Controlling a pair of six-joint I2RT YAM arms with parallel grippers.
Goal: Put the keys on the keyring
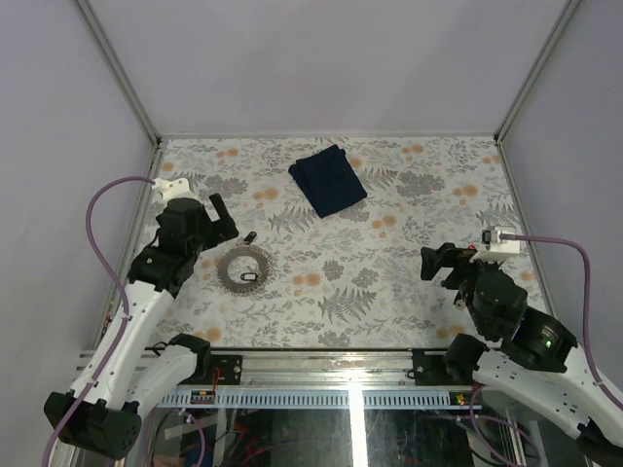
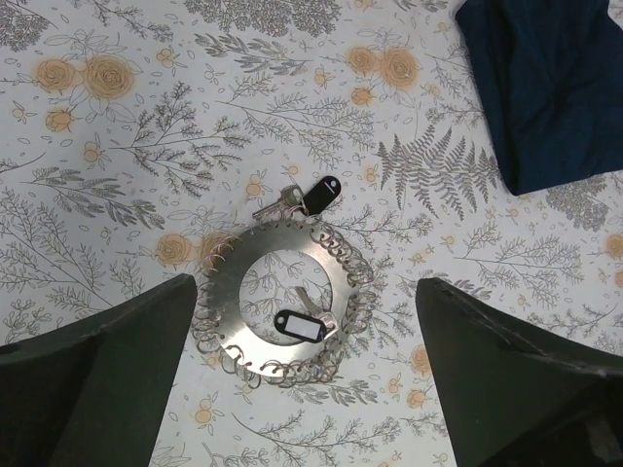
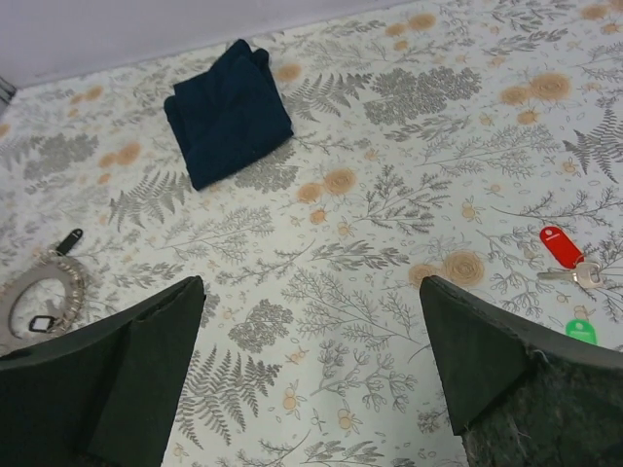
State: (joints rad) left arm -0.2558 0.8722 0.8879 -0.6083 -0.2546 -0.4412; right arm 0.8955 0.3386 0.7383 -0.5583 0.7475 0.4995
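L gripper point(image 2: 305, 283), R gripper point(image 3: 311, 282) gape empty. Black key point(image 2: 319, 195) at keyring's point(image 2: 229, 326) 1 o'clock, red key point(image 3: 562, 245), green key point(image 3: 580, 331) loose: barely begun.

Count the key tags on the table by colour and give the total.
Black key tags: 2
Red key tag: 1
Green key tag: 1
Total: 4

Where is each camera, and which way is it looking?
Top: high behind the robot, looking down on the table; left arm and right arm show.
Left wrist: looks down at the keyring between its open pincer fingers.
Right wrist: looks across the table toward the blue cloth; its pincer fingers show.
All three see keyring and cloth.
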